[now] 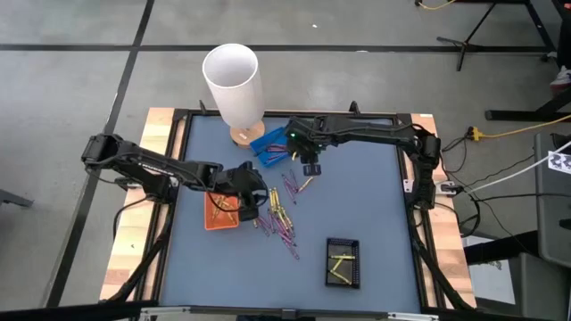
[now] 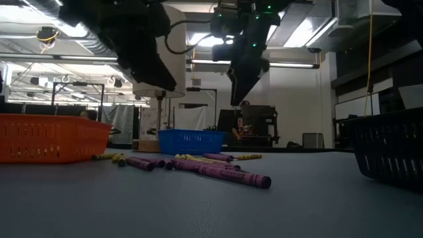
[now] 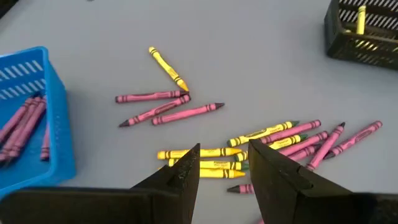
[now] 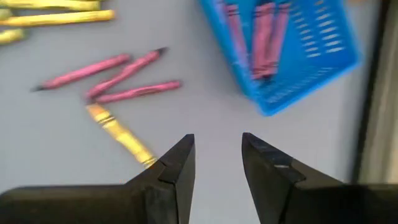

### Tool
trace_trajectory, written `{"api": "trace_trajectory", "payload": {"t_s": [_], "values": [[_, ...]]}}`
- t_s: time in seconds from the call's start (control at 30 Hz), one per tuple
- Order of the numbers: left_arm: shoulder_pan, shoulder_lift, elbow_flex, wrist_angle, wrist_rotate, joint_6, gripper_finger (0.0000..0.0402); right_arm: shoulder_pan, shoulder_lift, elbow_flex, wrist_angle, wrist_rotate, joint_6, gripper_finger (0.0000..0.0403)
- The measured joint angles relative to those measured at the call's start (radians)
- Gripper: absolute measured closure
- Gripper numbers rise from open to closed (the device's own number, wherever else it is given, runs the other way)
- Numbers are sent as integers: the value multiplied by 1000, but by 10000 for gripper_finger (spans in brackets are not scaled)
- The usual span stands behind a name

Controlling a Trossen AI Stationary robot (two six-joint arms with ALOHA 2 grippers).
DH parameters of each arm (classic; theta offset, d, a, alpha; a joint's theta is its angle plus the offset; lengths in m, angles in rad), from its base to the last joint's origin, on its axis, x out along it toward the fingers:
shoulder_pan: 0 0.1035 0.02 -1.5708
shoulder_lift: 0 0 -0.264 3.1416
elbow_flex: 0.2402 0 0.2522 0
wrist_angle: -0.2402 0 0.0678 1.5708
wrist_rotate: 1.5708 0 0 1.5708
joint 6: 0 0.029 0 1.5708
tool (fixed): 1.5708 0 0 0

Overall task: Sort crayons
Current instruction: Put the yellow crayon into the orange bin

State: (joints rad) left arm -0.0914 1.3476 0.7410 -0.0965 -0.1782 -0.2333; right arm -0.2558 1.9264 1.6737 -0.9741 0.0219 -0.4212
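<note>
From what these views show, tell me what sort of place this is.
Probably a robotics lab or workshop: exposed ceiling ducts and strip lights, a black camera tripod with cables on bare concrete floor, and a grey framed work table.

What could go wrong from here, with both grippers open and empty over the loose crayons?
1. The left gripper hangs over a tight heap of yellow and pink crayons; closing there could pinch two colours at once.
2. The right gripper is above bare table near the blue tray; reaching for the pink trio could knock the yellow crayon lying against them.
3. The arms are close together, so simultaneous reaches might clash.
</note>
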Motion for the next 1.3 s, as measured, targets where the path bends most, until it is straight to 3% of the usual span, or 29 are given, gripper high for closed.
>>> {"api": "trace_trajectory", "payload": {"t_s": [0.13, 0.37, 0.67, 0.93, 1.17, 1.3], "values": [[0, 0, -57, 113, 8, 0, 282, 0, -2, -4, -41, -88, 21, 274], [-1, 0, -144, 258, 9, 0, 282, 1, -7, -102, 21, -105, 54, 274], [-1, 0, -178, 294, 9, 0, 282, 40, -8, -201, 99, -147, 77, 274], [-1, 0, -178, 294, 9, 0, 282, 99, 4, -310, 206, -145, 56, 274], [-1, 0, -177, 293, 9, 0, 282, 128, 5, -391, 324, -33, 23, 274], [-1, 0, -177, 293, 9, -1, 282, 125, 5, -417, 349, -22, 23, 274]]}}
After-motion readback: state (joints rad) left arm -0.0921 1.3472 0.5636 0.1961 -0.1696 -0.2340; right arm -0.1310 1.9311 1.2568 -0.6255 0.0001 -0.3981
